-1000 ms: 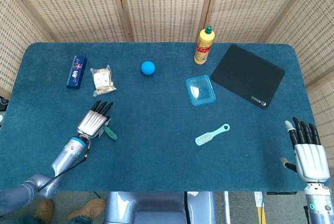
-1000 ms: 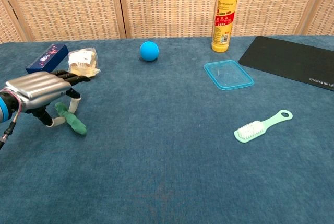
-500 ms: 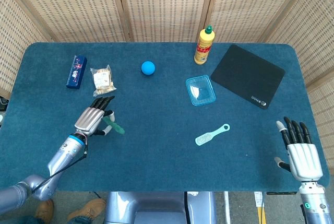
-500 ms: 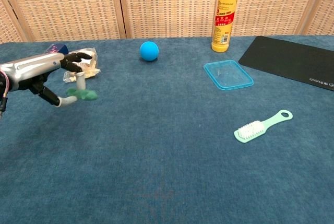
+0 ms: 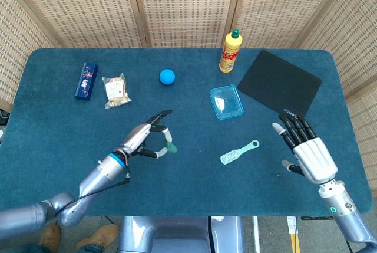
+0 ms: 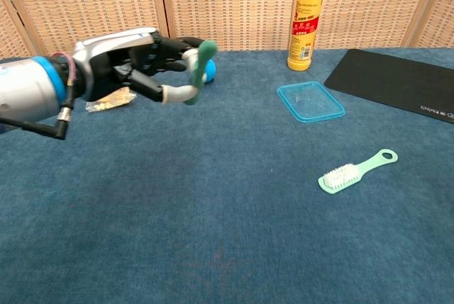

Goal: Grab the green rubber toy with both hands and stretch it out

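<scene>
Green rubber toy hangs lifted above the blue tabletop, pinched between thumb and fingertip of the left hand, toward the front edge, left of middle. The right hand hovers near the front right corner, holding nothing, fingers spread apart. A mint brush lies between the two hands, nearer the right one.
</scene>
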Available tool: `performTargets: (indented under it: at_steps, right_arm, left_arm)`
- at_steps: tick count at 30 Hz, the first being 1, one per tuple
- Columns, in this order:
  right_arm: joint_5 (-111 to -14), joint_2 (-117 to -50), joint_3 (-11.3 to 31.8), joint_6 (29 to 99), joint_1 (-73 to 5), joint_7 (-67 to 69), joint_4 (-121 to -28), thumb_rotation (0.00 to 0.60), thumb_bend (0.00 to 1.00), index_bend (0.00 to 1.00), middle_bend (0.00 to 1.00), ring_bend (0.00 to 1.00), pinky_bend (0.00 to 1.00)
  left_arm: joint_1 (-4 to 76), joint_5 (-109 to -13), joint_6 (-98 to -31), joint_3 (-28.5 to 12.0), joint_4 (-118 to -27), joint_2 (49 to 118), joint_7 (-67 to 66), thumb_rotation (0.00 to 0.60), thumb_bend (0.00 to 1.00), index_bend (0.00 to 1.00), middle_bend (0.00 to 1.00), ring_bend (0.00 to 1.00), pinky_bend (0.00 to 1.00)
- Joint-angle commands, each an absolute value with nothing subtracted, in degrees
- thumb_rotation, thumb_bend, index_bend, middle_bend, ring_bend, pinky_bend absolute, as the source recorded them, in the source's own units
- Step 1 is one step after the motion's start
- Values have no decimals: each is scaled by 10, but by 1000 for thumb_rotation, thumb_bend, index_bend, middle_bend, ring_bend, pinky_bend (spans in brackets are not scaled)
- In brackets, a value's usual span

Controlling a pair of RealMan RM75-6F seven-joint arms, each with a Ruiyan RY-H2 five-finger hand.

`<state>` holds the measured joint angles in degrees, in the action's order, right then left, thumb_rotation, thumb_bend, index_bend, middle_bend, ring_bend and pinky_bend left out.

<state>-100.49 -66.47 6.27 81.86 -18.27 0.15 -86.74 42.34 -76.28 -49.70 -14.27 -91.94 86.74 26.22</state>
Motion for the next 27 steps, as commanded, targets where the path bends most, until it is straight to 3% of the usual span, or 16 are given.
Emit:
performTargets:
  at_steps: [1,13,19,27]
  right_arm:
    - [-1021,-646,73,794,-215,25,-899,600,0,188,0,0,0]
    - [-1035,-655,108,735,-311,44,-920,600,39,403,125,0,0]
    - [-1028,-660,118,707,-350,56,-932,600,148,439,145,0,0]
    - [-1021,-655,119,658,-390,15,-961,600,215,461,151,0,0]
  left_arm:
    - [447,-735,-478,-162,-921,890,254,600,481,762,0,0,0]
    - [513,-616,-422,-211,-919,935,216,600,481,762,0,0,0]
    - [539,-571,-416,-222,-908,952,185,600,481,762,0,0,0]
    - [569,-532,-421,-230,-882,973,144,600,481,762,0,0,0]
